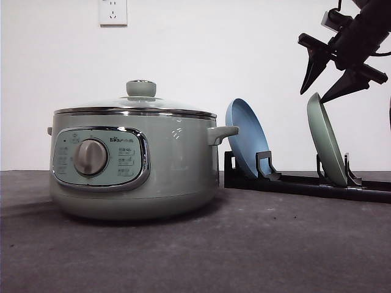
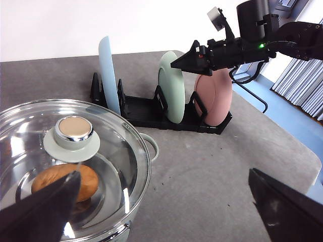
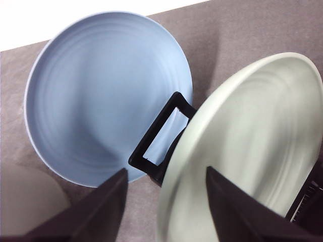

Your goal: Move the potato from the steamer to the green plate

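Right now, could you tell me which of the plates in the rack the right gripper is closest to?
The green plate, the middle of three standing in the rack. The open right gripper hovers just above its rim; the blue plate and pink plate stand either side.

Grey table (image 1: 244, 256); steamer (image 1: 177, 165), seemingly black plate rack (image 1: 305, 183)
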Tool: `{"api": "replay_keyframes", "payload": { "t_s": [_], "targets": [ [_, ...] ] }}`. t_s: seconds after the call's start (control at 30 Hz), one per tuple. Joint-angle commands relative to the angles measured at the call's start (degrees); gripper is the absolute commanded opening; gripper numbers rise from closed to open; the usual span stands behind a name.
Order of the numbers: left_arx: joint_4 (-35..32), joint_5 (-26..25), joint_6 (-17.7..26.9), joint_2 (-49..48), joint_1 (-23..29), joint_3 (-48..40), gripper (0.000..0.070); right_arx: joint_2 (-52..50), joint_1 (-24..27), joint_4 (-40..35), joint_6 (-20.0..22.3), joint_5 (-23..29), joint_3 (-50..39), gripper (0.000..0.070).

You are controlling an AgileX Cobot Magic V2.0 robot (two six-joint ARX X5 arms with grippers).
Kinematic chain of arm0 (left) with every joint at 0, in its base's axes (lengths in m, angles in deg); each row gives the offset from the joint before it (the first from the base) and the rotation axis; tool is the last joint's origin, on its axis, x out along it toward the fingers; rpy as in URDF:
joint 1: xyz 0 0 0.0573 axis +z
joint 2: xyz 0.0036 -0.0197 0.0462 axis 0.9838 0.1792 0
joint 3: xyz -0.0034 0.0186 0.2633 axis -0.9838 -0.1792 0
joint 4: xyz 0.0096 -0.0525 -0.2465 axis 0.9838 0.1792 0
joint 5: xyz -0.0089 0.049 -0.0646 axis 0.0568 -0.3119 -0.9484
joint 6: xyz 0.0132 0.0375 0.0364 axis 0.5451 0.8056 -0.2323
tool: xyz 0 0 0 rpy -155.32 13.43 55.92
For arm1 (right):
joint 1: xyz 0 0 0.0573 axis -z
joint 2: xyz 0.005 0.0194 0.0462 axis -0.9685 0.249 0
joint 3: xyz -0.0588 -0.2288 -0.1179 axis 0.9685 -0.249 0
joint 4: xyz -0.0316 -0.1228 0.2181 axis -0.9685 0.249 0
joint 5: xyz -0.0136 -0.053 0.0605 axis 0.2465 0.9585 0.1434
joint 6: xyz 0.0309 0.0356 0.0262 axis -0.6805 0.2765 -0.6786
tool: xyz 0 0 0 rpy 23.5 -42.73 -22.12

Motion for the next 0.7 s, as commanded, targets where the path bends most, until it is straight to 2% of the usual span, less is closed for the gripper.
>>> {"api": "replay_keyframes", "payload": {
  "t_s": [0.0,0.07,0.13,0.27,0.37,0.67],
  "targets": [
    [-0.57,-0.35,0.70,0.33,-0.22,1.29,0.0700,1.67,-0.02,-0.62,-0.55,0.02,1.25,0.0263],
    [-0.57,-0.33,0.70,0.33,-0.22,1.29,0.0700,1.87,-0.02,-0.77,-0.55,0.04,1.25,0.0241],
    [-0.57,-0.33,0.70,0.33,-0.22,1.29,0.0700,1.91,-0.04,-0.73,-0.54,-0.23,1.25,0.0164],
    [-0.57,-0.35,0.70,0.33,-0.22,1.29,0.0700,2.24,0.05,-0.52,-0.60,-1.50,1.25,0.0093],
    [-0.57,-0.33,0.70,0.33,-0.22,1.29,0.0700,2.26,0.29,0.20,-1.08,-1.26,1.25,0.0000],
    [-0.57,-0.33,0.70,0.30,-0.22,1.29,0.0700,-0.82,1.62,-0.26,-5.15,-6.77,3.22,0.0001]
  ]
}}
